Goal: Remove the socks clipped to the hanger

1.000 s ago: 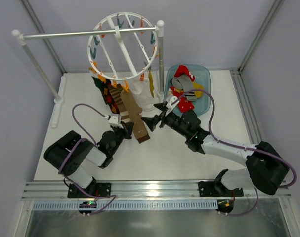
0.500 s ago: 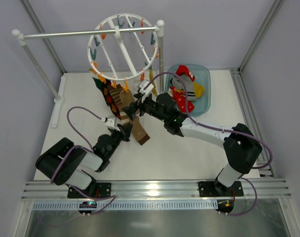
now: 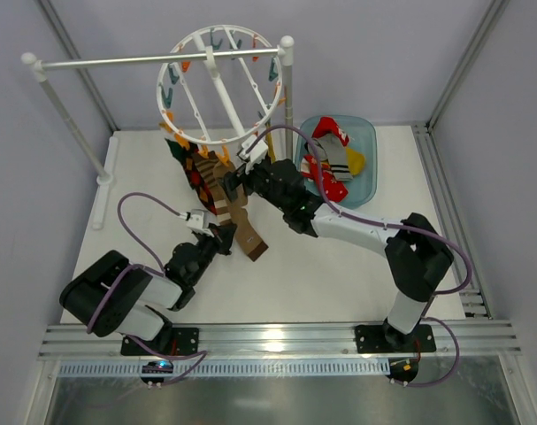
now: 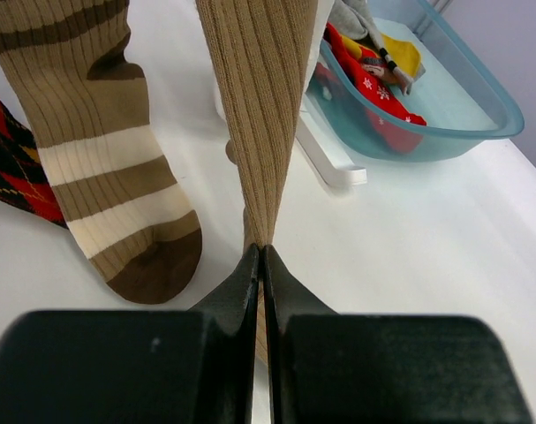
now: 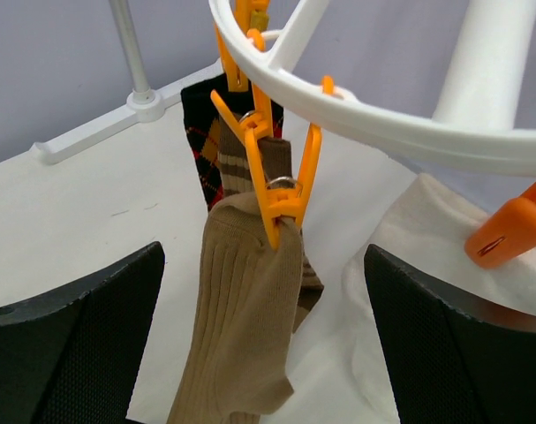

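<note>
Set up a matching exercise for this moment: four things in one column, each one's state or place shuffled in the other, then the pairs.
1. left gripper
2. right gripper
3. orange clip
4. blue tub

A. holds loose socks, right of the hanger
B. open, fingers either side of the tan sock near its top
C. shut on the tan sock, lower down
D. clamped on the tan sock's top, hanging from the hanger's rim

Pairs: 1-C, 2-B, 3-D, 4-A
</note>
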Robot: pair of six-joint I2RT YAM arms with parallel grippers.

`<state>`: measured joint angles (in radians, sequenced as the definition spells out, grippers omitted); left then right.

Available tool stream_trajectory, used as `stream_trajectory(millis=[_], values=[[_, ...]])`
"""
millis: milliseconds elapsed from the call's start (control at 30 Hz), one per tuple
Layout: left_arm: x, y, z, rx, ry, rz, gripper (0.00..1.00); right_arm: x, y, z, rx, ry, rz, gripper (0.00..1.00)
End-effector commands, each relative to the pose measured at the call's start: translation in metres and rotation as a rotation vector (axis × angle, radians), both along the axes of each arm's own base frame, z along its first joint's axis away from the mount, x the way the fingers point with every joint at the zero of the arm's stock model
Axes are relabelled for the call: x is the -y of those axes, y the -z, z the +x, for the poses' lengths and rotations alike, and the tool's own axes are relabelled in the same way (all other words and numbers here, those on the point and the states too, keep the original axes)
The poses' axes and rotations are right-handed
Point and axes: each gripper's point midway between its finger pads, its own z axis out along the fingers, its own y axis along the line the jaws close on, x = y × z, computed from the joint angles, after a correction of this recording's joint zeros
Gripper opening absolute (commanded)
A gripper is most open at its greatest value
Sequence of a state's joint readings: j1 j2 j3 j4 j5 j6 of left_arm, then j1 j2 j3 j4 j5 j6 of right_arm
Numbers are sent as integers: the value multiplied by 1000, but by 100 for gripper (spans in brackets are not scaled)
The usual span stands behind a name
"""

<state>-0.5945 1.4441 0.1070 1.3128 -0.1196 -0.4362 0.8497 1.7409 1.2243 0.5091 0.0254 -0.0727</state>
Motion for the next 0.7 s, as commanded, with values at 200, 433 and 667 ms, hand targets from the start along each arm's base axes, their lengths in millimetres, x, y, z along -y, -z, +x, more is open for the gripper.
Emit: stream_trajectory(millis=[200, 433, 667], values=[[4, -48, -2, 170, 21, -89, 0, -13, -49, 11, 144, -6, 61, 94], [5, -47, -3, 168, 28, -87, 0, -18, -52, 16, 159, -3, 66, 81], [5, -44, -1, 161, 27, -77, 0, -19, -60, 15, 189, -9, 90, 65]])
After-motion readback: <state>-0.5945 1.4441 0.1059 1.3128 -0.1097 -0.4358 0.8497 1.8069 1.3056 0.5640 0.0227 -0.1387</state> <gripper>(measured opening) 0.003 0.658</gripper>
